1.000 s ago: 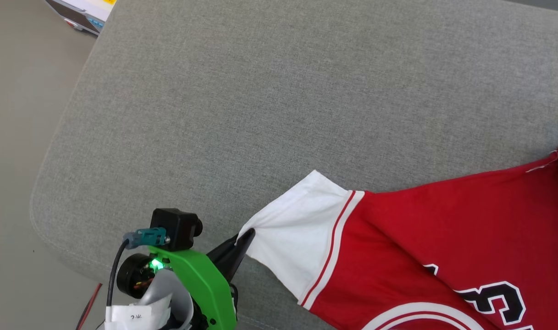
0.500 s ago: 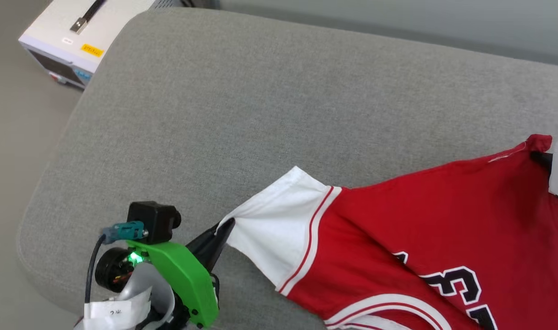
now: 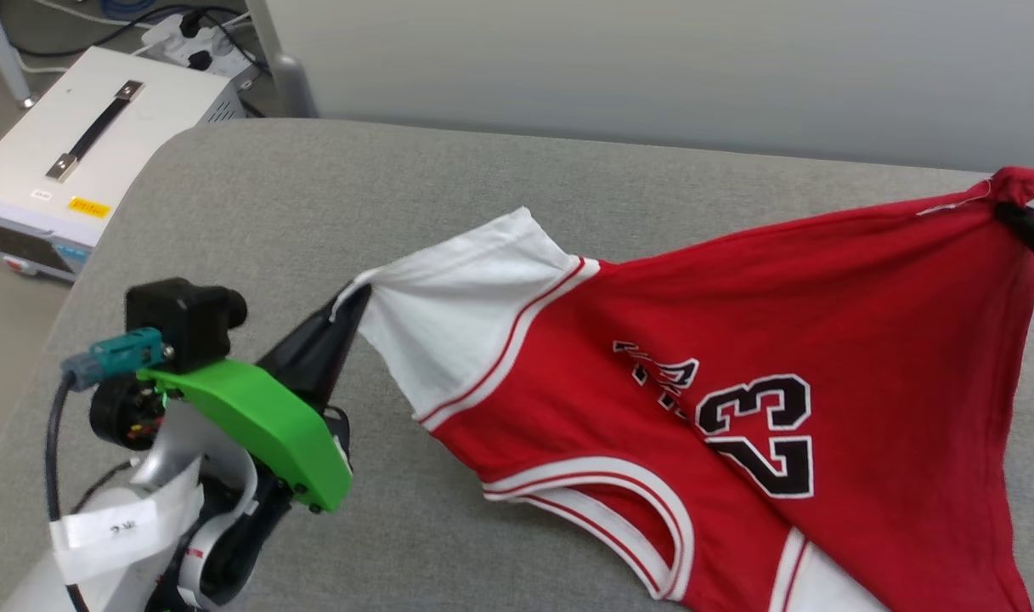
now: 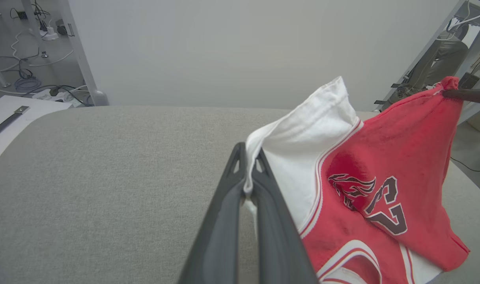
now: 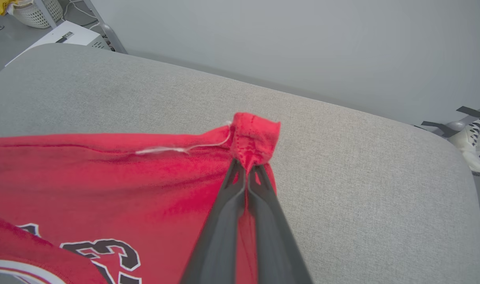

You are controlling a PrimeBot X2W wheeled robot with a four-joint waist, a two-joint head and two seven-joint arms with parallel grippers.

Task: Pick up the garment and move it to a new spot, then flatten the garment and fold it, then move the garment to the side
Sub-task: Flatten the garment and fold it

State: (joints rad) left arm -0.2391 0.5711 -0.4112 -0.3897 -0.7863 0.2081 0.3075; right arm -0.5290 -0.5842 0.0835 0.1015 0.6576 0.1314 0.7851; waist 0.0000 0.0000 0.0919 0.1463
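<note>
The garment (image 3: 763, 340) is a red jersey with white sleeves and a black "23". It hangs stretched between both grippers above the grey cushion (image 3: 330, 195). My left gripper (image 3: 351, 299) is shut on the edge of the white sleeve (image 4: 303, 134), seen pinched between the fingers (image 4: 247, 173) in the left wrist view. At the right edge of the head view my right gripper (image 3: 1011, 212) is shut on a bunched red corner (image 5: 255, 134) of the garment (image 5: 105, 173). The lower part of the garment trails down toward the cushion's front.
A white equipment box (image 3: 75, 161) with a black handle stands off the cushion's left end, with cables (image 3: 185, 34) behind it. A pale wall (image 3: 652, 68) runs along the cushion's back edge. White shoes (image 5: 470, 146) sit on the floor to the right.
The head camera has tilted up, bringing the wall and box into view. Both grippers have lifted the garment, which now hangs spread between them. The right gripper closed on the red corner.
</note>
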